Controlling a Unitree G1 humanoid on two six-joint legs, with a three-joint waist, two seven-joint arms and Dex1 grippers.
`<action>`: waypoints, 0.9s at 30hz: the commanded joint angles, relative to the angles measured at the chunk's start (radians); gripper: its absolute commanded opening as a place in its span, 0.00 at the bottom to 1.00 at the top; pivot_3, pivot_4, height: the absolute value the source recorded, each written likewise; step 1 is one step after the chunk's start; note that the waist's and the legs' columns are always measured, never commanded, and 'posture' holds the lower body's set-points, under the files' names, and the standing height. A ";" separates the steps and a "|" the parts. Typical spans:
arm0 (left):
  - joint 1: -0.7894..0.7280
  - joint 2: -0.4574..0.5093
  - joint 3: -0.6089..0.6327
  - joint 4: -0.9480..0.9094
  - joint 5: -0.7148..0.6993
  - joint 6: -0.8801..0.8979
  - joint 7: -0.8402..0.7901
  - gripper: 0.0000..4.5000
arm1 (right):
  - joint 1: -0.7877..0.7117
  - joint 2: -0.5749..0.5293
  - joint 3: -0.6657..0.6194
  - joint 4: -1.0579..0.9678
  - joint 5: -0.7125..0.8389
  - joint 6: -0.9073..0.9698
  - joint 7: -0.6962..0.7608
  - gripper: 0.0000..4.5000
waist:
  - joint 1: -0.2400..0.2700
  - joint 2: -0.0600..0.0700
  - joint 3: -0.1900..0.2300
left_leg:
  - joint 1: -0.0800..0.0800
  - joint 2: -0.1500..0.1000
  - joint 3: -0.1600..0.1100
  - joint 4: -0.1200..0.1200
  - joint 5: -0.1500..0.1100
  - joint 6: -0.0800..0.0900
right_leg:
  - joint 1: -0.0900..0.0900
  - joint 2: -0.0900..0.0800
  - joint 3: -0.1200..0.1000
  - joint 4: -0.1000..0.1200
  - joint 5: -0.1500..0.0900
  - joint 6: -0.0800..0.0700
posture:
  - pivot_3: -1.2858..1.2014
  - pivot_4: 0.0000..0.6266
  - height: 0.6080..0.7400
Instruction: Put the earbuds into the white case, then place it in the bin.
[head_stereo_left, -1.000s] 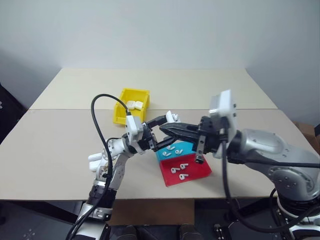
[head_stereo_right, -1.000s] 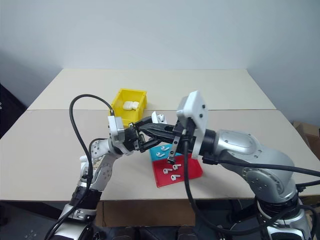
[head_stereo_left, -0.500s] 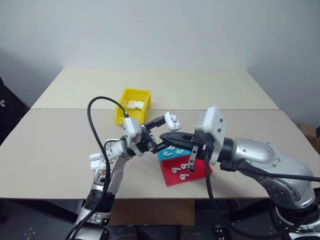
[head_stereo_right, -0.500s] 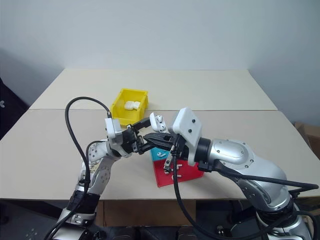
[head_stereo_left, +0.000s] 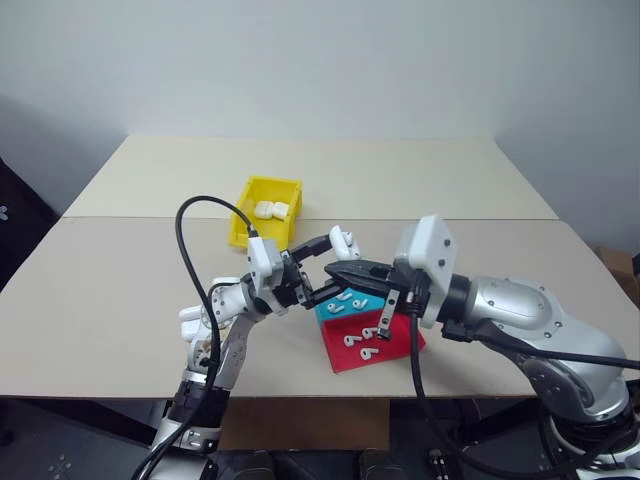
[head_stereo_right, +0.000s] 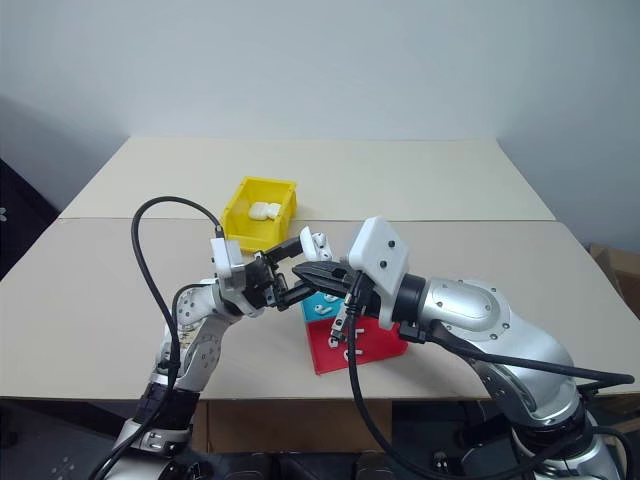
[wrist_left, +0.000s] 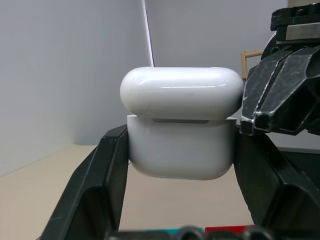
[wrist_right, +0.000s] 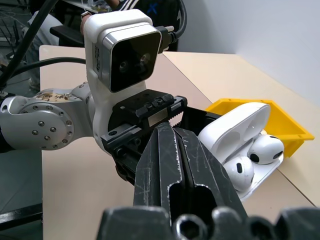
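Observation:
My left gripper (head_stereo_left: 338, 246) is shut on the white case (head_stereo_left: 343, 240), held above the table with its lid hinged open. In the right wrist view, two earbuds (wrist_right: 265, 149) sit inside the white case (wrist_right: 245, 135). The left wrist view has the white case (wrist_left: 182, 130) clamped between both black fingers (wrist_left: 107, 170). My right gripper (head_stereo_left: 336, 268) is shut with nothing in it, its tip just below and beside the case. The yellow bin (head_stereo_left: 247, 190) stands behind, with white cases (head_stereo_left: 270, 210) lying in it.
A blue tray (head_stereo_left: 368, 299) and a red tray (head_stereo_left: 395, 347) lie under my grippers, with several loose earbuds (head_stereo_left: 361, 338) on them. Nothing rests on the table by my left arm. The table's front edge is close below.
My right wrist has rolled, so its camera housing now tilts differently, and its gripper sits slightly lower beside the case. My left gripper has held the case still.

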 joint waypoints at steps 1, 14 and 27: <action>0.005 -0.004 -0.009 -0.044 -0.015 -0.018 -0.004 0.62 | 0.002 0.005 -0.054 -0.018 -0.004 -0.024 0.000 0.02 | 0.000 0.000 0.000 | 0.000 0.000 0.000 0.000 0.000 0.000 | 0.000 0.000 0.000 0.000 0.000 0.000 | 0.52 0.24 1.00; 0.015 0.007 -0.008 -0.046 -0.012 -0.021 -0.005 0.62 | 0.017 0.020 -0.074 -0.028 0.007 -0.017 -0.005 0.02 | 0.001 0.000 0.000 | 0.000 0.000 0.000 0.000 0.000 0.000 | 0.000 0.000 0.000 0.000 0.000 0.000 | 0.52 0.24 1.00; 0.018 0.021 -0.011 -0.053 -0.013 -0.016 -0.008 0.62 | 0.025 0.015 -0.102 -0.022 0.004 -0.011 -0.009 0.02 | 0.001 0.000 0.000 | 0.000 0.000 0.000 0.000 0.000 0.000 | 0.000 0.000 0.000 0.000 0.000 0.000 | 0.52 0.24 1.00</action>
